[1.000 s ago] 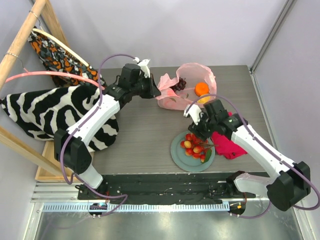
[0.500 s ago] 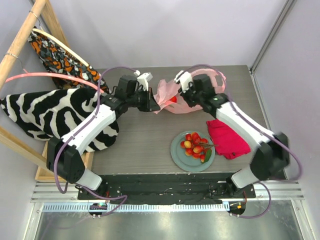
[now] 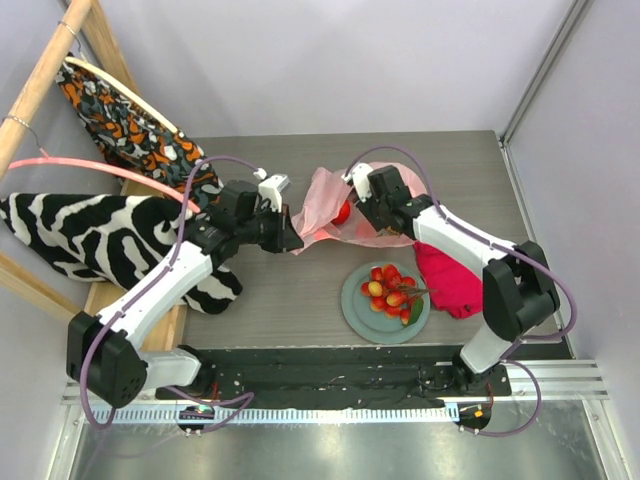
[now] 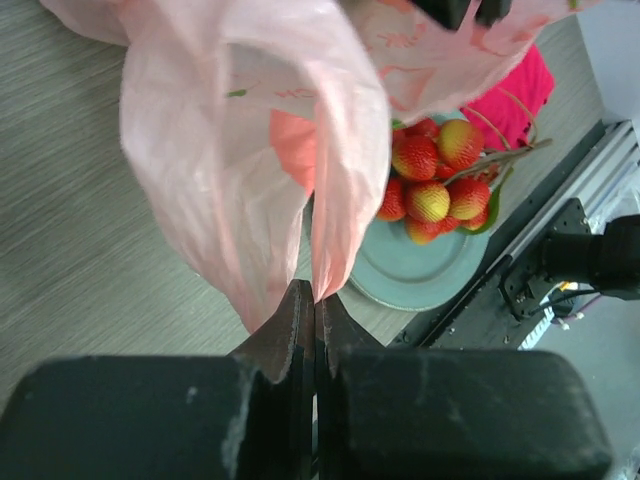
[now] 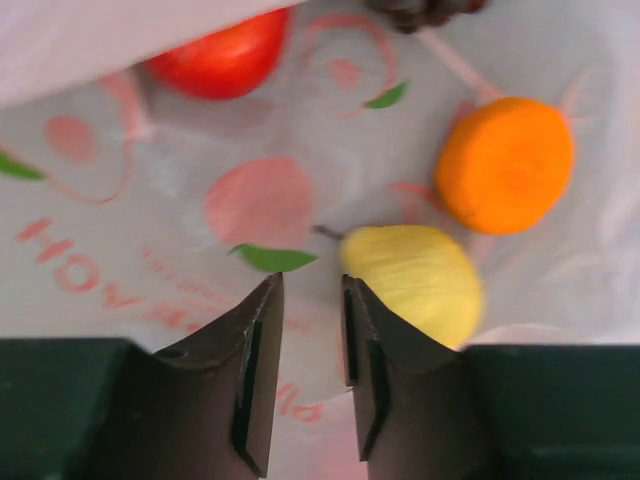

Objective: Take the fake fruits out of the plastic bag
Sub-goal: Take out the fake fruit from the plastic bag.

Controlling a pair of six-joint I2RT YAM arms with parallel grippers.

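Nearest the arm bases, a grey-green plate (image 3: 350, 302) carries the cherries (image 3: 390, 292), already out of the bag. A magenta cloth (image 3: 455, 285) lies just beside it on the right arm's side. Behind them, at mid-table (image 3: 280, 290), the left claw (image 4: 314, 300) is clamped fully closed on a pinch of the plastic bag (image 4: 230, 150) and holds the pink film up like a tent. The right claw (image 5: 310, 290) hangs over the bag's contents, fingers parted only narrowly and gripping nothing that shows. The lemon (image 5: 415, 280) lies just beside the outer face of one finger, not between the two. Its long axis runs roughly along the line on which the fingers close, so the coming grasp seems to call for a short sideways shift and a wider opening. Farther on sits an orange fruit (image 5: 505, 165), with the apple (image 5: 220, 50) off to the other side. The dark grape bunch (image 5: 425, 8) is barely in view at the far end. The right arm is plainly nearer to all four. Bare table between bag and plate leaves room for the carry.
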